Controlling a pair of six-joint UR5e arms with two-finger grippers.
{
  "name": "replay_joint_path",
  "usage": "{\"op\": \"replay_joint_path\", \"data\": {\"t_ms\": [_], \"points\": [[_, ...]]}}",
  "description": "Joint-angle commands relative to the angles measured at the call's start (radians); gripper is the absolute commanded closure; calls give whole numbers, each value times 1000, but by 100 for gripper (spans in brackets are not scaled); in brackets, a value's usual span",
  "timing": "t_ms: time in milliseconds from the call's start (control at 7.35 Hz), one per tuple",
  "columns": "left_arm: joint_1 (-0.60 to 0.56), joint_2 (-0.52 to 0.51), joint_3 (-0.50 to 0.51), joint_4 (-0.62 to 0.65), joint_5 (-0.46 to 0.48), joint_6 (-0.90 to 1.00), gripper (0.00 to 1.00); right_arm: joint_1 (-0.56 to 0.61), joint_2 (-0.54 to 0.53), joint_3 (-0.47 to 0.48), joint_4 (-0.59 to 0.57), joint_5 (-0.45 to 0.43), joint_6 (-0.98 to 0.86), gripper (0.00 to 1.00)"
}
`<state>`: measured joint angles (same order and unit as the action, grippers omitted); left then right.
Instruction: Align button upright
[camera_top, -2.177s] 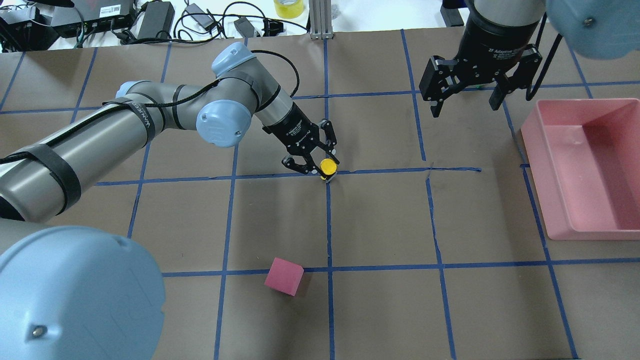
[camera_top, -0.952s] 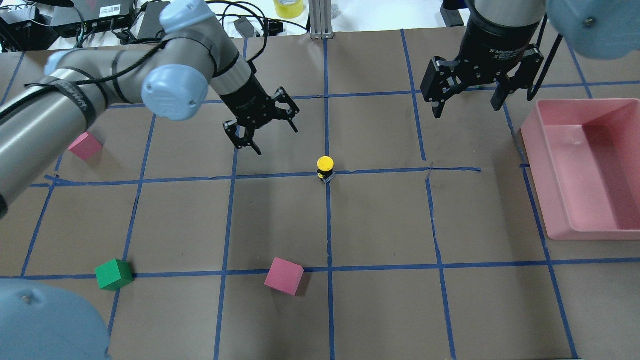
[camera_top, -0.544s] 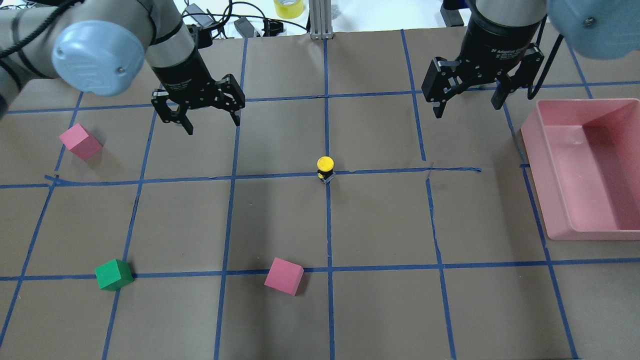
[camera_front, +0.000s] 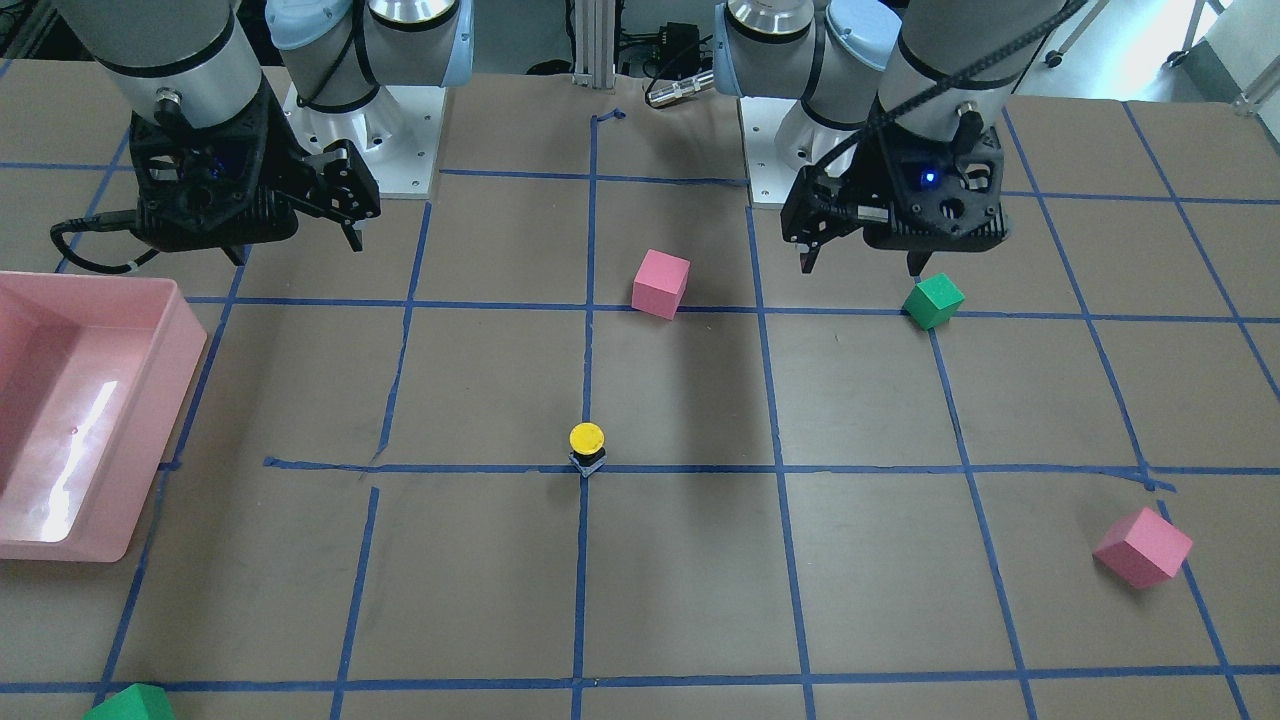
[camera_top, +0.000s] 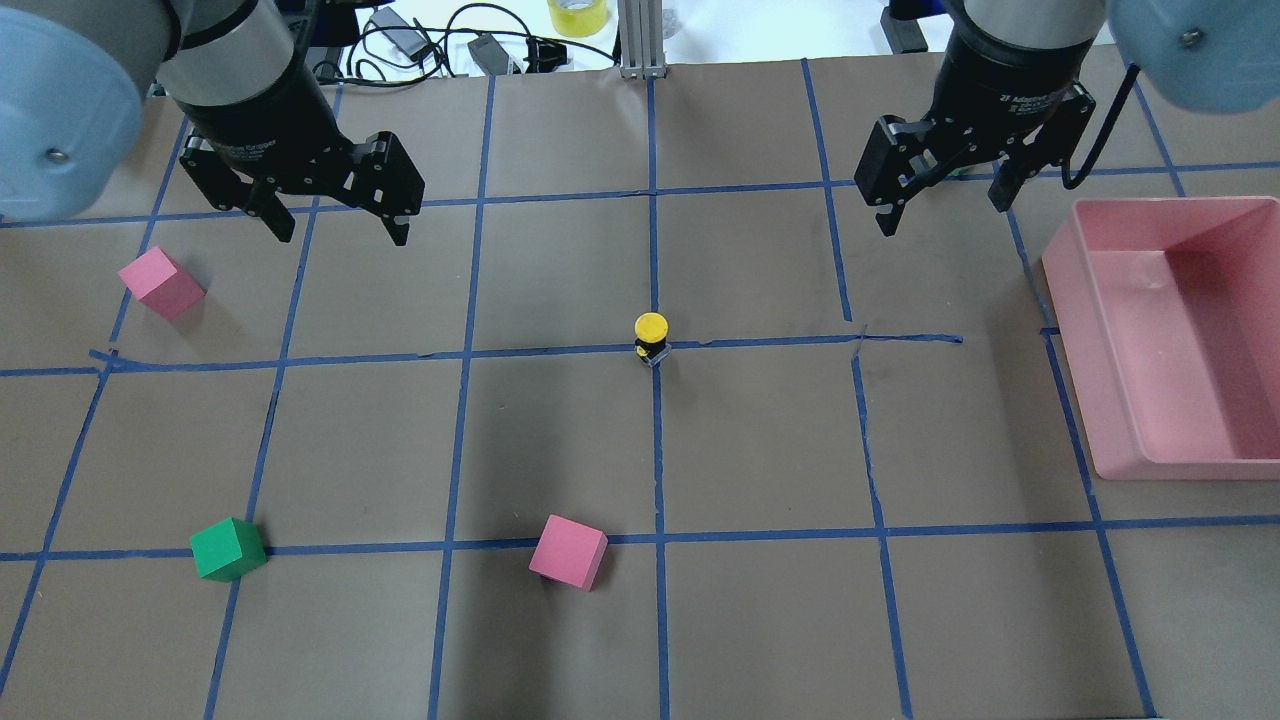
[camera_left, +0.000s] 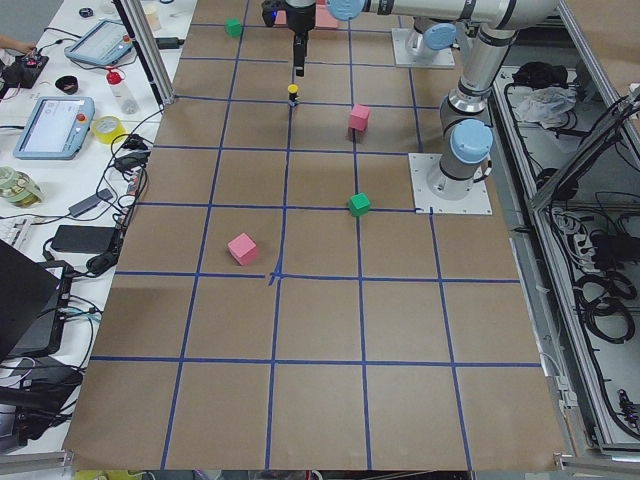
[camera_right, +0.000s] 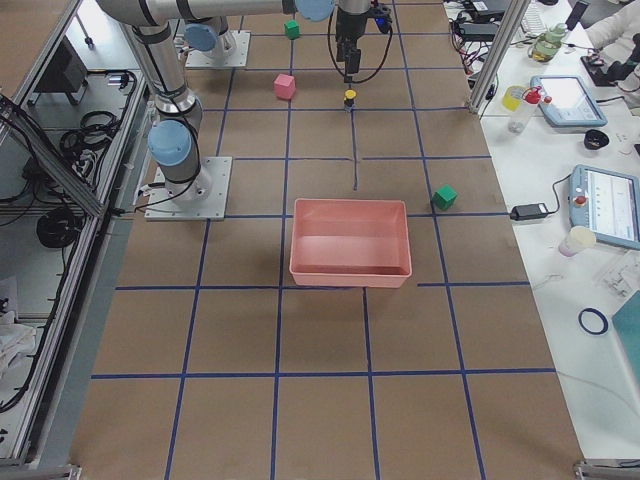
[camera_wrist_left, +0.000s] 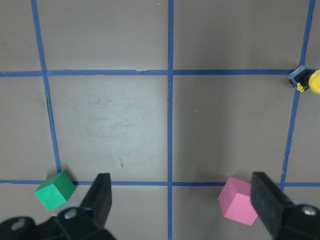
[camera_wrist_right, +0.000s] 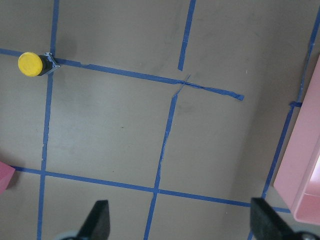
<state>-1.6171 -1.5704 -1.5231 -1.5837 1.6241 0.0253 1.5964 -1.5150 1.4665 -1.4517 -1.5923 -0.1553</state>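
Observation:
The button stands upright on a crossing of blue tape lines mid-table, yellow cap up, with nothing touching it. It also shows in the front view, at the right edge of the left wrist view and at the upper left of the right wrist view. My left gripper hangs open and empty well to the button's far left. My right gripper hangs open and empty to its far right. Both wrist views show the fingers spread wide over bare paper.
A pink bin sits at the right edge. One pink cube lies at the left, another near the front centre, and a green cube at the front left. Cables and boxes lie beyond the far edge.
My left gripper, which was around the button, has let it go and pulled back to the far left. The button stays upright in place. The right gripper barely shifted.

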Motion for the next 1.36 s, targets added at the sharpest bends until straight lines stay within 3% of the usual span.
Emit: {"op": "replay_joint_path", "data": {"t_ms": [0, 408, 1224], "points": [[-3, 26, -31, 42, -10, 9, 0, 0, -1, 0, 2, 0, 72, 0], [-3, 30, -109, 255, -32, -27, 0, 0, -1, -2, 14, -2, 79, 0], [-3, 41, -131, 266, -32, -15, 0, 0, -1, 0, 21, -6, 79, 0]]}}
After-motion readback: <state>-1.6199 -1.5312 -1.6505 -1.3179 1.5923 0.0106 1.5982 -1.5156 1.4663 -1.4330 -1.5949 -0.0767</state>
